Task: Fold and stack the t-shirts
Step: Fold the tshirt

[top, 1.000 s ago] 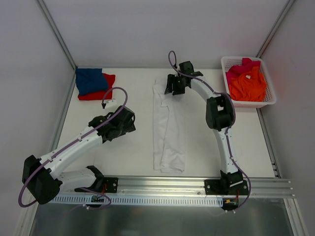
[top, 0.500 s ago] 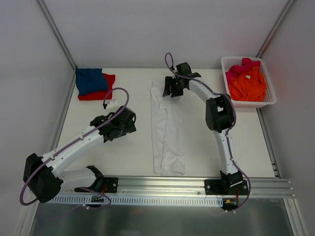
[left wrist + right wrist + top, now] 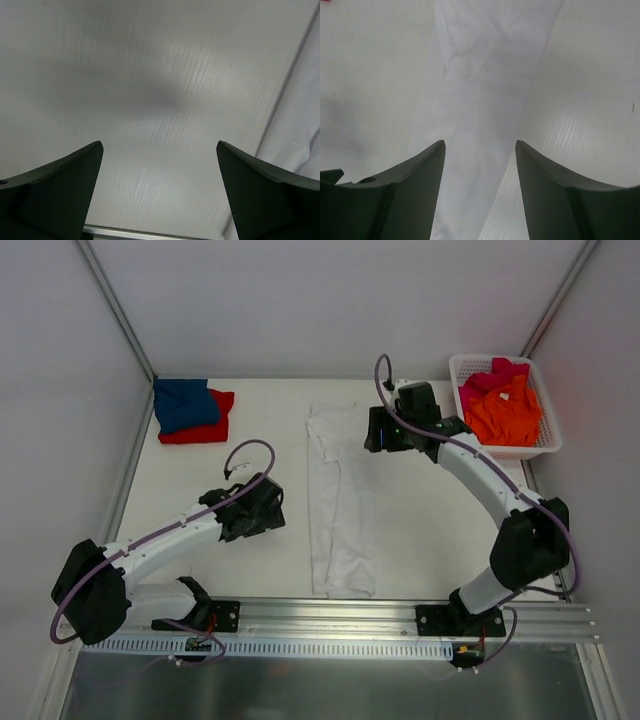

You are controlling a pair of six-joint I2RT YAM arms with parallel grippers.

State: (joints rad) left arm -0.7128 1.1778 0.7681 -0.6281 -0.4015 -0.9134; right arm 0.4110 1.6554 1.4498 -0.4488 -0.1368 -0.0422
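Observation:
The white t-shirt point(image 3: 340, 500) lies on the table folded into a long narrow strip running far to near; it also shows in the right wrist view point(image 3: 480, 100). A folded blue t-shirt point(image 3: 184, 403) lies on a red t-shirt point(image 3: 212, 420) at the far left. The orange t-shirt point(image 3: 505, 412) and the pink t-shirt point(image 3: 492, 374) sit in the basket. My right gripper point(image 3: 377, 432) is open and empty, just right of the strip's far end. My left gripper point(image 3: 262, 512) is open and empty over bare table, left of the strip; the strip's edge shows in its view point(image 3: 300, 130).
The white lattice basket point(image 3: 548, 440) stands at the far right corner. Grey walls close the table on the left, far and right sides. A metal rail point(image 3: 330, 615) runs along the near edge by the arm bases.
My right gripper has risen from the strip's far end and moved right and a little nearer. The shirt's far end now lies flat. My left gripper moved slightly nearer and right.

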